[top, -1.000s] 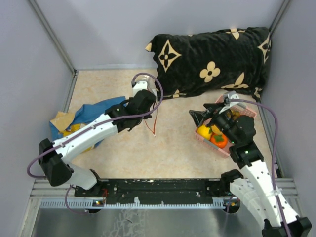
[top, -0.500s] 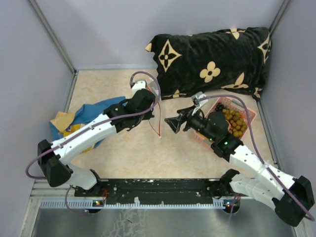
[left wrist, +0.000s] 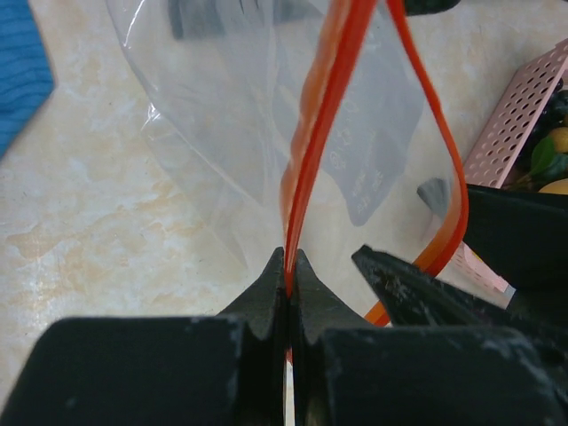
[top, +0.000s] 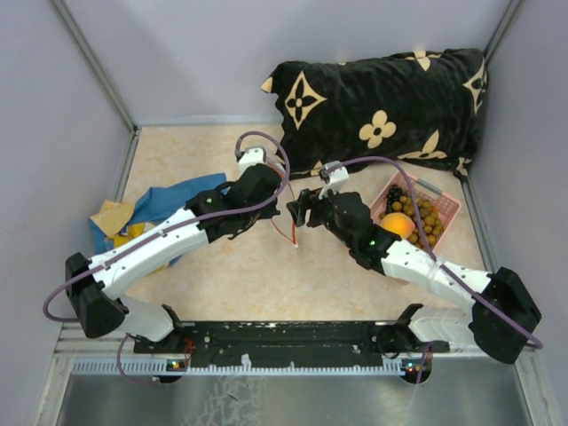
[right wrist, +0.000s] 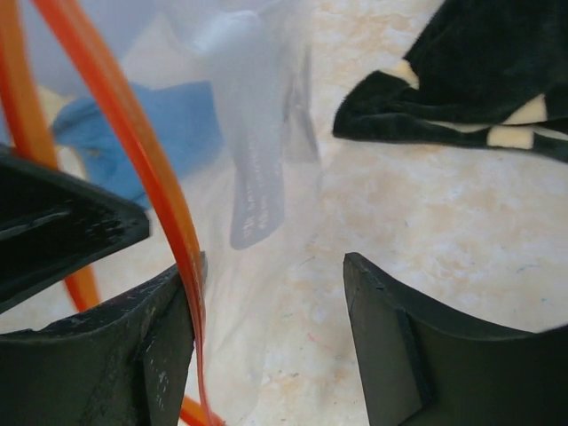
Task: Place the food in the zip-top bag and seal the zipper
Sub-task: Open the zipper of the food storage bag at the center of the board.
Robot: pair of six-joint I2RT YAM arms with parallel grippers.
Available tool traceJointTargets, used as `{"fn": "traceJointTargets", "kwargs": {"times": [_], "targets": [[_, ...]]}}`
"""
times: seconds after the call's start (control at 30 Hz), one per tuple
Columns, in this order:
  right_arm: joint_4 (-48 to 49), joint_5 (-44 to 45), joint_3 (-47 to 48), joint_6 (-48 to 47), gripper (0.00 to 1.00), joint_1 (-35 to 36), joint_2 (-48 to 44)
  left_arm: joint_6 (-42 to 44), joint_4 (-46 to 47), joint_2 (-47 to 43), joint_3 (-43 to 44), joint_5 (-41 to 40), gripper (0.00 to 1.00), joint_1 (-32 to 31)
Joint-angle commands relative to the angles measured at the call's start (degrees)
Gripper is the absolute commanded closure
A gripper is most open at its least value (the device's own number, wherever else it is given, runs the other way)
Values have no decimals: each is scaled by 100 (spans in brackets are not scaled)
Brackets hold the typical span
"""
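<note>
My left gripper (top: 273, 206) is shut on the orange-red zipper (left wrist: 312, 133) of the clear zip-top bag (left wrist: 240, 115) and holds it above the floor with its mouth spread open. In the top view the zipper (top: 286, 232) hangs below the gripper. My right gripper (top: 298, 211) is open and empty at the bag's mouth. In the right wrist view its left finger (right wrist: 173, 328) touches the zipper (right wrist: 133, 142). The food lies in the pink basket (top: 444, 206): an orange peach (top: 397, 224), dark grapes (top: 404, 197) and brown berries (top: 431, 218). The right arm hides the rest.
A black pillow (top: 382, 98) with beige flowers lies at the back right. Blue cloth (top: 169, 202) with a tan and a yellow thing lies at the left. Grey walls close in the sides and back.
My right arm has swung left from over the pink basket to the bag's mouth, its gripper open. My left gripper has shifted slightly right with the bag.
</note>
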Motion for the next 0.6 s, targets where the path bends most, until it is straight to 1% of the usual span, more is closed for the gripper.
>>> {"fn": "traceJointTargets", "kwargs": {"times": [0.0,0.07,0.13,0.23,0.27,0.43,0.57], "targets": [[370,902,240,-2,39,30,76,-106,-150,-264,-73,-133,100,-45],[389,988,225,-82,54,30,124,-121,-272,-268,-59,-145,100,-42],[396,1005,226,-106,71,30,190,-133,-398,-269,-30,-123,100,-47],[475,854,238,-109,95,31,278,-201,-603,-368,-78,-139,100,-45],[470,849,254,-103,100,37,318,-229,-658,-418,-106,-173,100,-46],[253,1060,308,-32,100,30,338,-417,-1088,-668,-213,-567,100,-47],[89,1037,343,90,100,61,254,-413,-931,-823,-371,-554,100,-41]]}}
